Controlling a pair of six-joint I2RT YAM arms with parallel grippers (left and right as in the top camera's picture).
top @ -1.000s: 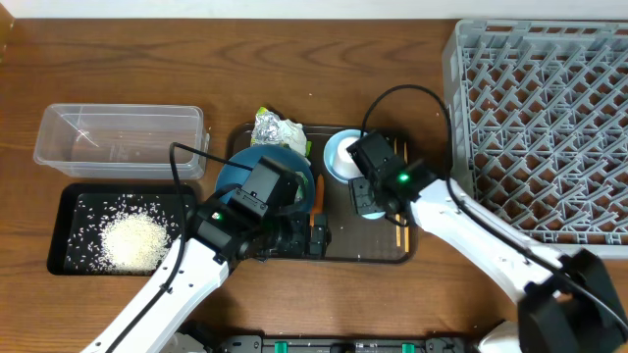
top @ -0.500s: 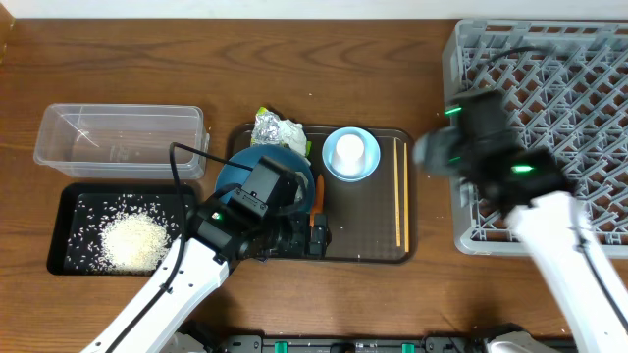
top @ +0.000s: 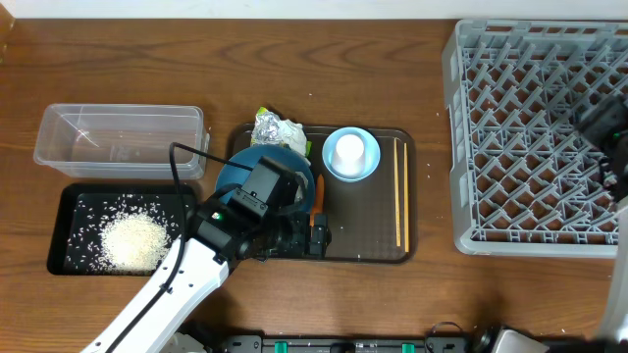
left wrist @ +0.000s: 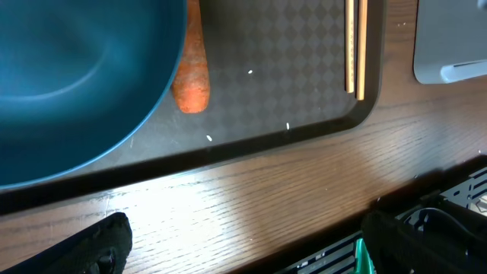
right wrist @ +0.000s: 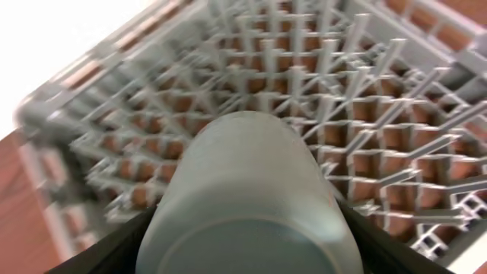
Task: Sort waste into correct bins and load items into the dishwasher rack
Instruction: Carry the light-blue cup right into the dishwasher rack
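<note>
My right gripper (right wrist: 247, 245) is shut on the light blue cup (right wrist: 251, 183) and holds it above the grey dishwasher rack (right wrist: 365, 99); overhead, that arm sits at the rack's right edge (top: 603, 126). My left gripper (left wrist: 243, 247) is open and empty over the brown tray's front edge, beside the dark blue bowl (left wrist: 68, 76) and the carrot (left wrist: 192, 68). The chopsticks (top: 400, 196) lie on the right of the brown tray. The whitish cup (top: 350, 150) stands in the small light blue bowl (top: 367, 169). The foil wrapper (top: 278, 129) lies behind the dark blue bowl (top: 250, 167).
The brown tray (top: 363, 235) holds the bowls, carrot and chopsticks. The black tray (top: 74, 201) at the front left holds the rice (top: 132, 240). The clear tub (top: 118, 137) stands behind it. The rack (top: 530, 127) fills the right side.
My right arm has carried the light blue cup from the brown tray to the right, out over the rack. The left arm has not moved.
</note>
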